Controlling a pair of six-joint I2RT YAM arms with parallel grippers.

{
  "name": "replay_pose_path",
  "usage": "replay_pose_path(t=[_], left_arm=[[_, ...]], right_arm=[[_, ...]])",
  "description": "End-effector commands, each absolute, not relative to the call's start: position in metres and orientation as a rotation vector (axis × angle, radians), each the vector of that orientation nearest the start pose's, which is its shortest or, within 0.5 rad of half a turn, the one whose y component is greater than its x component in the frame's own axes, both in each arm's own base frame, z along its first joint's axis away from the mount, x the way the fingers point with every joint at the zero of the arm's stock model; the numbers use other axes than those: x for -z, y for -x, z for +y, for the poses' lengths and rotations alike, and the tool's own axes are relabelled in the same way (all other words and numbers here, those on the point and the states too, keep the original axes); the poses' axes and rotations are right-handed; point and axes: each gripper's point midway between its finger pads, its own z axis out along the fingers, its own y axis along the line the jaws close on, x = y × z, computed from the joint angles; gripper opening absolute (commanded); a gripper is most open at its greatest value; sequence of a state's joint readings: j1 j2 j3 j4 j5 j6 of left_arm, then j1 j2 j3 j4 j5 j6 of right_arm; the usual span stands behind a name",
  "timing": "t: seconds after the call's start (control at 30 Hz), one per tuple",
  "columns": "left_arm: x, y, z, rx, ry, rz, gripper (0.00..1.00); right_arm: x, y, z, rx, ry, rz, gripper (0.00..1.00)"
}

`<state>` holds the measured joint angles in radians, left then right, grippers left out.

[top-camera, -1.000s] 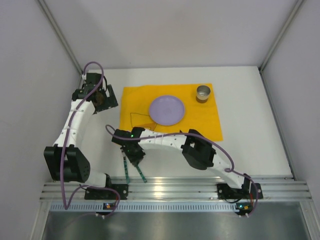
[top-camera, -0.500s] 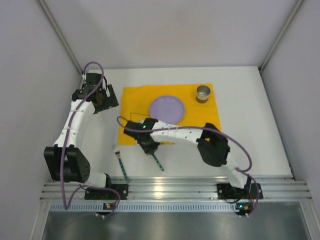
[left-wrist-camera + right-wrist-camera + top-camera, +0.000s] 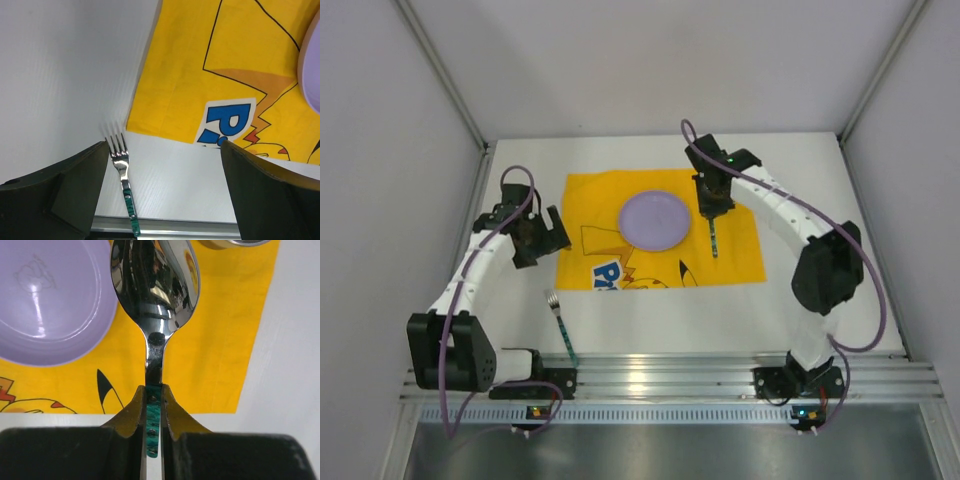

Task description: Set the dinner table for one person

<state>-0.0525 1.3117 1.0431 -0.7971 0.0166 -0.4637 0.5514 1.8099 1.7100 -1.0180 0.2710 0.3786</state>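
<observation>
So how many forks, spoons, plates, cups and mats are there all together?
fork: 1
spoon: 1
plate: 1
cup: 1 (only its rim shows)
placemat: 1
Total: 5

One plate (image 3: pixel 654 220), fork (image 3: pixel 561 325), spoon (image 3: pixel 154 280), placemat (image 3: pixel 735 255), cup (image 3: pixel 235 242)
</observation>
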Motion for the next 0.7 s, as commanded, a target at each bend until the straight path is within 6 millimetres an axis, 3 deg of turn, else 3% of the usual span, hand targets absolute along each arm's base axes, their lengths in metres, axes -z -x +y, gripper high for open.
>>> replay_pose_path(t=[0.0, 0.03, 0.2, 0.43, 0.53, 0.67], left_arm=[[-0.14, -0.295, -0.05, 0.309, 0.527, 2.521, 0.99], [-0.139, -0.293, -0.052, 0.318, 0.532, 2.527, 0.99], [-0.137, -0.276, -0.056, 0.347, 0.557, 2.536, 0.99], [-0.13, -0.26, -0.053, 0.33, 0.573, 2.555, 0.99], [-0.125, -0.257, -0.053, 0.323, 0.582, 2.567, 0.99], [-0.115, -0.253, -0.052, 0.304, 0.595, 2.606, 0.99]], right_arm=[[-0.145, -0.394, 0.198, 0.022, 0.207, 2.628, 0.0], [-0.132, -0.399, 0.2, 0.028, 0.206, 2.656, 0.0], [-0.108, -0.428, 0.189, 0.024, 0.095, 2.698, 0.0], [-0.07, -0.443, 0.186, 0.045, 0.033, 2.76, 0.0], [-0.06, -0.441, 0.188, 0.042, 0.021, 2.783, 0.08], [-0.055, -0.437, 0.19, 0.043, 0.022, 2.798, 0.28]])
